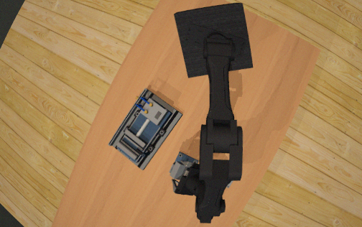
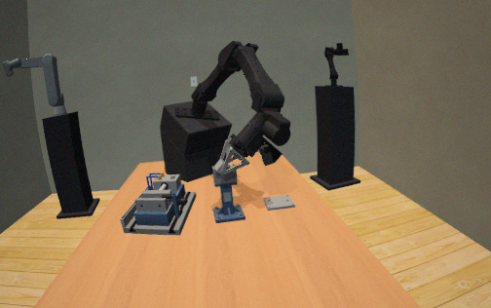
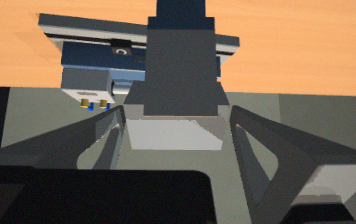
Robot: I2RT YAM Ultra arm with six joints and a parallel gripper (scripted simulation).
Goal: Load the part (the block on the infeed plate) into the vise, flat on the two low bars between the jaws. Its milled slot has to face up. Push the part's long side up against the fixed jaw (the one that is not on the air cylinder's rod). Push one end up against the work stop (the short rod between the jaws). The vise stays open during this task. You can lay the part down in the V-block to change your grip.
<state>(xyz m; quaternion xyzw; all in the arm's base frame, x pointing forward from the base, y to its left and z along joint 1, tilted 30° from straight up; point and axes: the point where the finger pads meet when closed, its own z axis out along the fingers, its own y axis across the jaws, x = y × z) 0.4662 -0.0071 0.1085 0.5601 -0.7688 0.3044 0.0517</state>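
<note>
The part (image 3: 172,134), a light grey block, lies on the V-block (image 2: 225,181), which stands on a blue post. My gripper (image 2: 226,168) (image 3: 177,112) is open, with one finger on each side of the part; a gap shows beside the right finger in the wrist view. The slot's direction cannot be made out. The vise (image 1: 134,123) (image 2: 155,217) (image 3: 100,54) stands apart from the V-block, its jaws open and no part between them. The infeed plate (image 2: 280,202) is bare.
The vise's air cylinder block (image 1: 156,113) carries blue hoses (image 1: 141,105) and brass fittings. The post's blue foot (image 2: 227,216) stands between the vise and the infeed plate. The arm's black base box (image 1: 190,39) (image 2: 187,151) is at the table's far end.
</note>
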